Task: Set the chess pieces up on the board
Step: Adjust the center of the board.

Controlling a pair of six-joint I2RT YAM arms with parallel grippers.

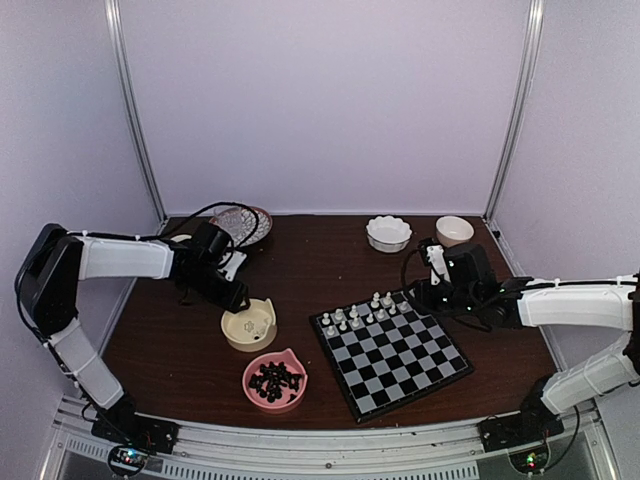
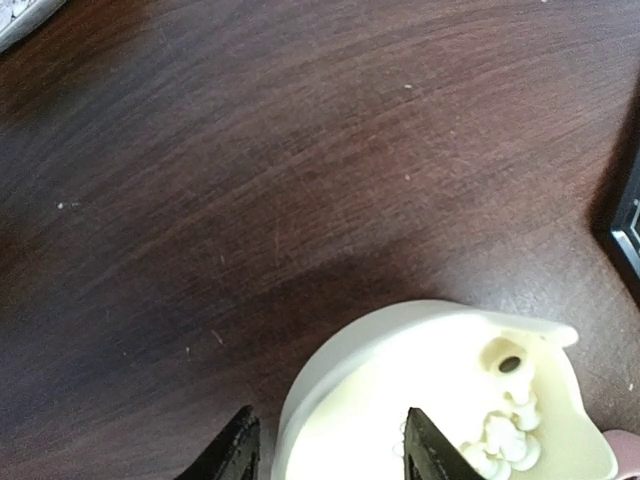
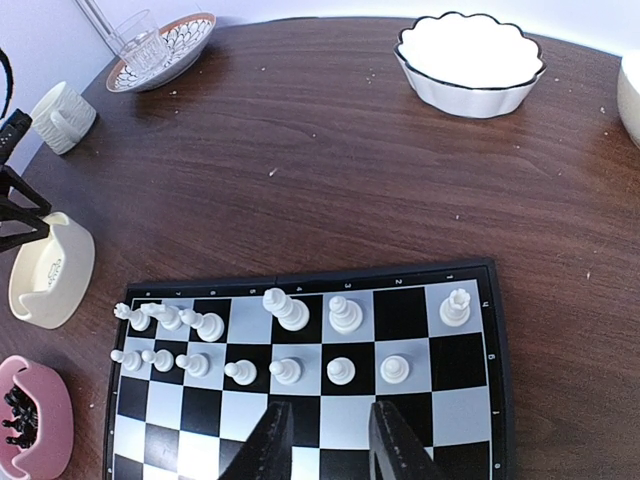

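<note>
The board (image 1: 405,365) lies right of centre, its far two rows holding several white chess pieces (image 1: 355,318). In the right wrist view the back-row pieces (image 3: 285,310), a rook (image 3: 455,305) and a row of pawns (image 3: 285,372) stand on the board (image 3: 400,312). My right gripper (image 3: 325,440) hovers just in front of the pawns, open and empty. My left gripper (image 2: 330,450) is open and straddles the rim of the cream bowl (image 2: 400,315), one finger inside it, near loose white pieces (image 2: 505,440). Black pieces fill the pink bowl (image 1: 274,380).
A white scalloped bowl (image 1: 388,232) and a beige bowl (image 1: 454,230) stand at the back right. A patterned plate (image 1: 243,222) with a glass (image 3: 140,45) sits at the back left, a cream cup (image 3: 62,115) beside it. The board's corner (image 2: 628,225) lies close to the cream bowl.
</note>
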